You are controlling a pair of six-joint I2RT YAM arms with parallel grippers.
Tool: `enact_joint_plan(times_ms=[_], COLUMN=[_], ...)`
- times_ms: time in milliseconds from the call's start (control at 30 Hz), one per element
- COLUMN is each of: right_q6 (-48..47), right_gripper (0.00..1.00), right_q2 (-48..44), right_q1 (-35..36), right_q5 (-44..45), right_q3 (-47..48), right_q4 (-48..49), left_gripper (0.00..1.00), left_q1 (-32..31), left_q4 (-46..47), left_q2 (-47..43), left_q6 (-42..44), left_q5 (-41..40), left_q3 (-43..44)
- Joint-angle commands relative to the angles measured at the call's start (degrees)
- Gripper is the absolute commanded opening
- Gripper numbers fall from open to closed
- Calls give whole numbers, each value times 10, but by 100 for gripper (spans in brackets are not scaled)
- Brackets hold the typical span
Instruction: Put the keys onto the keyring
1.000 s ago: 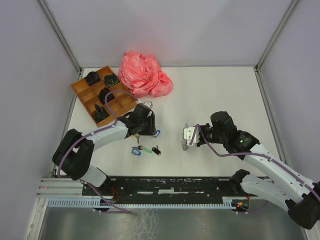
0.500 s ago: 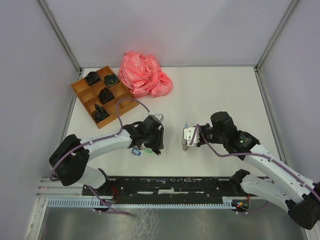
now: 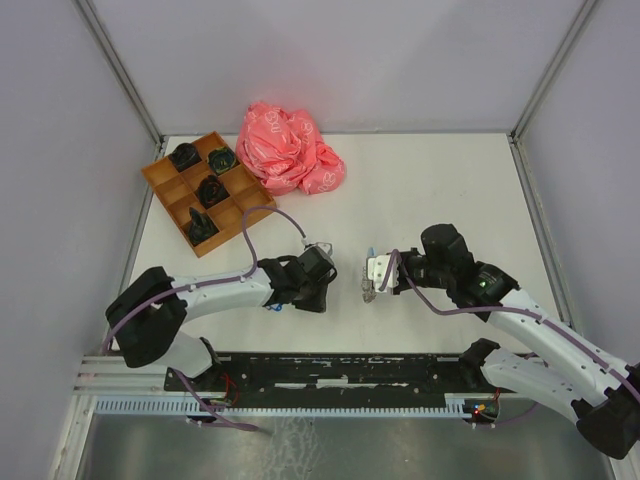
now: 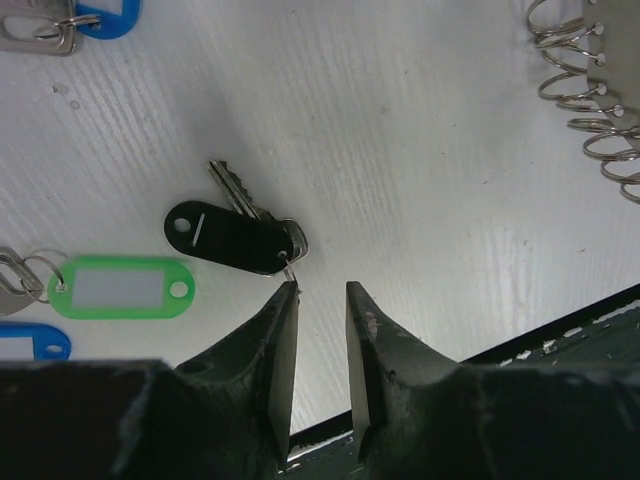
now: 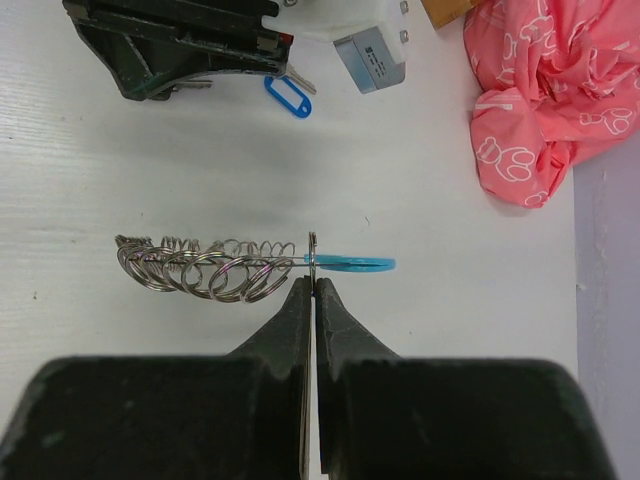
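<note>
The white worktop (image 3: 440,180) is the biggest thing, and the keyring (image 3: 370,285) sits near its middle, toward the front.

A crumpled pink bag (image 3: 288,148) lies well behind the keyring, off to its left. A brown tray (image 3: 150,172) with little boxes sits even farther left of the keyring. Black things (image 3: 212,190) rest in some of its boxes.

The right end effector (image 5: 313,283) is right at the keyring. Its two fingers are pinched tight on a thin part of it. The keyring (image 5: 210,268) is a bunch of silver loops with a light blue piece (image 5: 350,263) sticking out on one side.

The left end effector (image 4: 320,287) is just to the left of the keyring, low over the worktop. Its two fingers stand a small way apart, with nothing between them.

The keys lie flat on the worktop to the left of the keyring, apart from it.

- The black-tag key (image 4: 235,235) is the closest one to the keyring. Its small ring touches the tip of one left finger.
- The green-tag key (image 4: 120,288) is farther from the keyring.
- One blue-tag key (image 4: 100,15) and one more blue tag (image 4: 30,343) are each partly cut off at the edge of the left wrist view.
</note>
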Motion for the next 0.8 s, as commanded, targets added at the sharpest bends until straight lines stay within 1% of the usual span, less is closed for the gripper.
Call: enact_joint_plan(times_ms=[0,167,433,700,767], right_q6=[6,8,8,10,9], right_gripper=[1,1,1,1,1], right_q2=[-13,-10,-12,-12,-14], right_q1=[4,5,5,6,6], right_q5=[-10,-12,-10,-12,-12], right_q3=[3,3,1,1,1], right_q4=[36,39,39,41,41], left_gripper=[32,32,29,16,10], left_q1=[-5,-6,-8,-9,-9], left_q4=[-9,-20,-8,-9,-13], left_q2=[4,1,21,25,26], left_q6=[-22,-23,-21,-18,-11], left_q5=[-40,-58,-47,-54,-57], left_q3=[6,6,8,7,12])
